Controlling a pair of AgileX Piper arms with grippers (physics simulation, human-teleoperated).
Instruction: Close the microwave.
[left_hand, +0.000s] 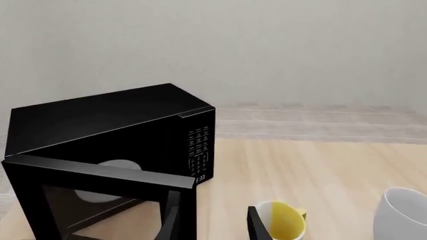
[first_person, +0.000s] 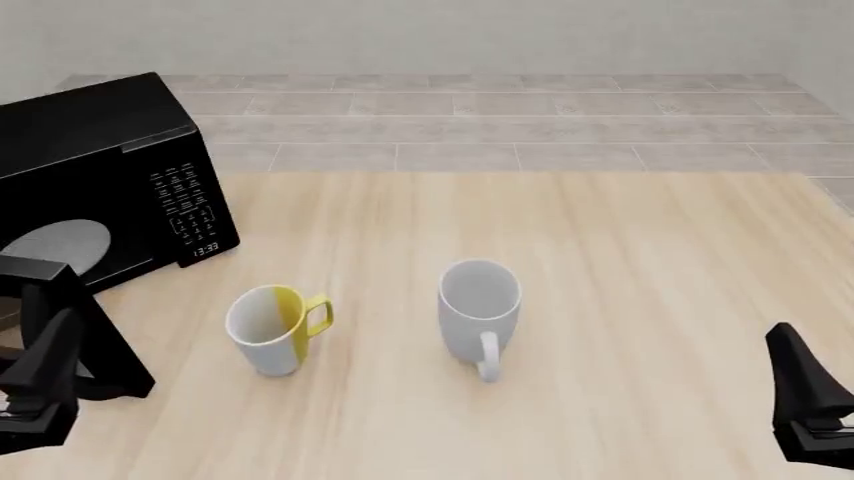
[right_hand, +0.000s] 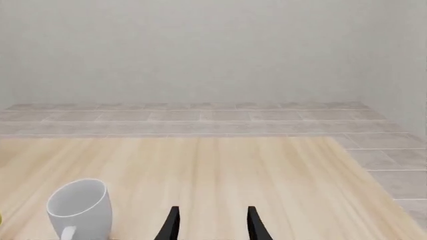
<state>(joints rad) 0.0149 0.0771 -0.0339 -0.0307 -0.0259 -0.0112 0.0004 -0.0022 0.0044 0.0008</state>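
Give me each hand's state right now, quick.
Left hand: open, holding nothing, its fingers apart near the open microwave door.
Right hand: open, holding nothing, over the bare table.

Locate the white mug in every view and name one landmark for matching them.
Front view: white mug stands mid-table, right of the yellow-and-white mug.
Left wrist view: its rim shows at the picture's edge, past the yellow-and-white mug.
Right wrist view: in plain sight.
Shared landmark: the wooden tabletop.
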